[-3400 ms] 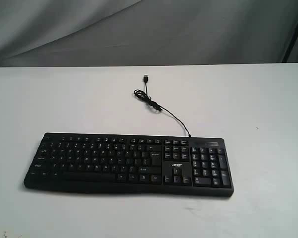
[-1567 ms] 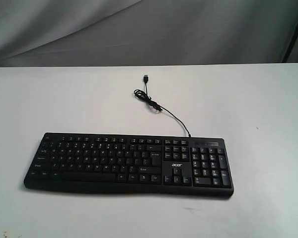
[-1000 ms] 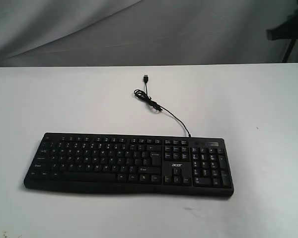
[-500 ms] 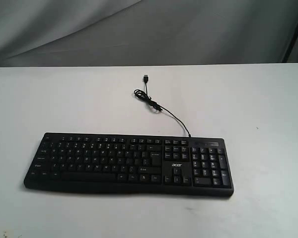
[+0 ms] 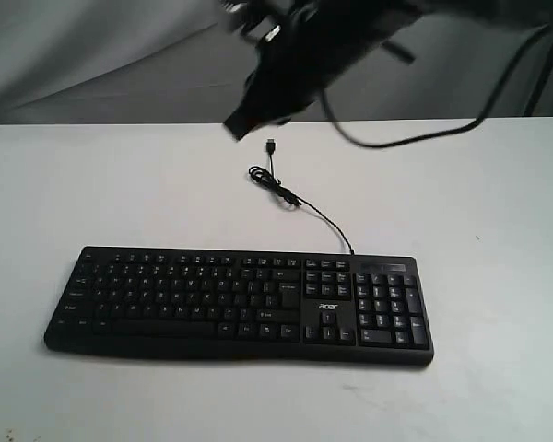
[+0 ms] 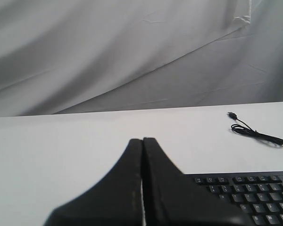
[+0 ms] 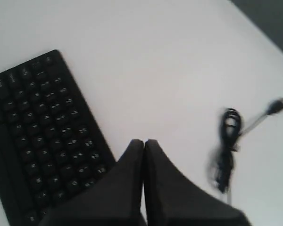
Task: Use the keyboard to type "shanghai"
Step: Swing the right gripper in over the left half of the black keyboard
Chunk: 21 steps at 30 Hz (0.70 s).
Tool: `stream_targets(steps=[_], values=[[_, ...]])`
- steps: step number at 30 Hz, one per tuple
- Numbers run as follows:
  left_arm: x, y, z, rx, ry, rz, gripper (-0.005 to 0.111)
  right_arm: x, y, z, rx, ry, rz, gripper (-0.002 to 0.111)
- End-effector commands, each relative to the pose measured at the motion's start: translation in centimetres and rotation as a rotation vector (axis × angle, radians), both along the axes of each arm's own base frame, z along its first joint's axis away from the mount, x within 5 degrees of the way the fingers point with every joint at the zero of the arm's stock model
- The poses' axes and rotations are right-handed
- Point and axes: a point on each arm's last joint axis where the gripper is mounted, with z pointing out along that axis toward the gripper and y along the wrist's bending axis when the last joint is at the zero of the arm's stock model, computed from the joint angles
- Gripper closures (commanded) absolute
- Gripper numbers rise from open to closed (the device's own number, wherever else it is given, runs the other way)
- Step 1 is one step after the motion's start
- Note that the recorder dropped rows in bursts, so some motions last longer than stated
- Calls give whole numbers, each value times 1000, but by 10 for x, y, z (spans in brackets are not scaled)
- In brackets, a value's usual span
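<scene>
The black keyboard [image 5: 238, 305] lies flat on the white table, its number pad to the right. Its thin USB cable [image 5: 286, 193] coils away behind it and ends in a loose plug. My right gripper [image 5: 235, 127] hangs blurred high above the table's far side, near the plug, its fingers pressed together with nothing between them. In the right wrist view the gripper [image 7: 144, 142] is over bare table between the keyboard [image 7: 37, 132] and the cable [image 7: 226, 150]. My left gripper [image 6: 142, 140] is shut and empty, beside the keyboard's corner [image 6: 247, 193]; it does not show in the exterior view.
The white table [image 5: 120, 184] spreads wide around the keyboard. A grey cloth backdrop [image 5: 92, 55] hangs behind it. A dark stand leg [image 5: 546, 74] is at the far right, and a black arm cable [image 5: 424, 138] loops over the table's back edge.
The right arm has swung in from the upper right and now hangs above the table's far side near the plug. The keyboard and its cable have not moved.
</scene>
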Motion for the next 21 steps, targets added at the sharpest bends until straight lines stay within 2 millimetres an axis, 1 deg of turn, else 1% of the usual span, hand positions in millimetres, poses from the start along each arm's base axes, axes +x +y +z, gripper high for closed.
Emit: stream_targets(steps=[1,4,6,7,10,11,12,13,14,18,21], values=[[0,0,0,-2,-7,-6,107,-26,59,-57,-44,8,143,108],[0,0,0,-2,-7,-6,107,-47,85,-86,-80,-1,241,108],[0,0,0,-2,-7,-6,107,-58,99,-97,-85,-9,279,108],[0,0,0,-2,-7,-6,107,-61,105,-101,-83,-13,289,108],[0,0,0,-2,-7,-6,107,-67,122,-106,-66,-20,313,108],[0,0,0,-2,-7,-6,107,-68,127,-108,-62,-19,319,108],[0,0,0,-2,-7,-6,107,-69,137,-112,-48,-21,327,108],[0,0,0,-2,-7,-6,107,-68,139,-113,-45,-24,328,108],[0,0,0,-2,-7,-6,107,-69,147,-119,-34,-15,335,108],[0,0,0,-2,-7,-6,107,-66,154,-138,-41,12,335,108],[0,0,0,-2,-7,-6,107,-66,154,-144,-51,19,339,108]])
